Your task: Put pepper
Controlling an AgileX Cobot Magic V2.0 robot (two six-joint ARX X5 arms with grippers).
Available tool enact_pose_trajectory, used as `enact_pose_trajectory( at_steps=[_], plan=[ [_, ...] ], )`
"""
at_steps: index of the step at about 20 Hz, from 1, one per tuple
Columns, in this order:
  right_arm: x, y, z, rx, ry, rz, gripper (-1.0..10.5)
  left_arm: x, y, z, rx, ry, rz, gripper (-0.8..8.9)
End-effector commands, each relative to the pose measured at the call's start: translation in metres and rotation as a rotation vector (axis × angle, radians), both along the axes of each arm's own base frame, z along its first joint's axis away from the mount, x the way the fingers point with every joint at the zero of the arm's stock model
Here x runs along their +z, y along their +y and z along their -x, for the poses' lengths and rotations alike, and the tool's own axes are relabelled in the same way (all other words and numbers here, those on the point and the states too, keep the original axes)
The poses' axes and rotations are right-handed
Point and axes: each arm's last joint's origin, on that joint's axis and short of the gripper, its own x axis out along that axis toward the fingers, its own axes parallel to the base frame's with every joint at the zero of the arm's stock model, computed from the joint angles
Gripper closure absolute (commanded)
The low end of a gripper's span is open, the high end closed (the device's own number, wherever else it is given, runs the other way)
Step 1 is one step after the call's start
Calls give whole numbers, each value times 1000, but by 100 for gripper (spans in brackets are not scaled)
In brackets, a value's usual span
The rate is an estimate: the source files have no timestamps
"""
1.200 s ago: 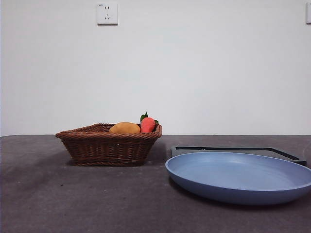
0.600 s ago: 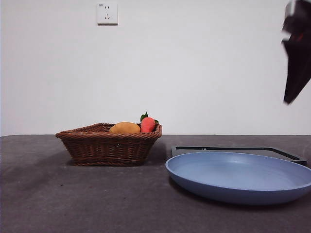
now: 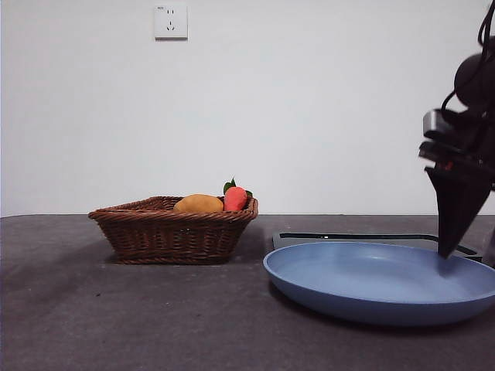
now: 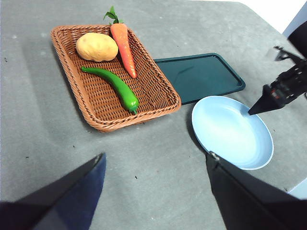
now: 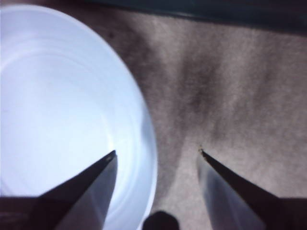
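Note:
The long glossy green pepper (image 4: 112, 85) lies in the brown wicker basket (image 4: 98, 122), next to a yellow oval fruit (image 4: 97, 46) and an orange carrot-like item (image 4: 123, 40). In the front view the basket's (image 3: 174, 232) wall hides the pepper. The blue plate (image 3: 379, 282) is empty. My right gripper (image 5: 157, 151) is open and empty, low over the plate's rim (image 5: 148, 139), one jaw over the plate and one outside it. It also shows in the front view (image 3: 447, 249). My left gripper (image 4: 156, 155) is open and empty, high above the table and away from the basket.
A dark green flat tray (image 4: 199, 76) lies behind the plate (image 4: 232, 132) and beside the basket. In the front view the yellow fruit (image 3: 199, 204) and the red-orange item (image 3: 235, 199) stick up above the basket's rim. The grey tabletop (image 4: 43, 139) is bare around the basket.
The right arm came into the front view from the top right corner and moved down to the plate's right rim. Basket, plate and tray have not moved.

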Motion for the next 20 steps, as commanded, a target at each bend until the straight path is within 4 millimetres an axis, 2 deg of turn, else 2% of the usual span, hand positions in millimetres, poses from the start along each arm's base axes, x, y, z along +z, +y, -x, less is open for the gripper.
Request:
enact_pose_trajectory(
  at_steps=[1,6,12,15,20],
  plan=[
    [-7,4,-7,18,12,1,702,4,0,0,-6,-19,-2,448],
    [-13,11,-7,41,29,2,923,4,0,-1,-5,-15,-1,448],
    [-7,10,-3,23,39,1,941,2,0,-15,5,27,13,448],
    [20,8,8,3,-23,-13,941,-3,-3,-33,-12,67,14,448],
    [86,3,44,-57,-232,-62,941,-9,-19,-81,10,147,-7,449]
  ],
)
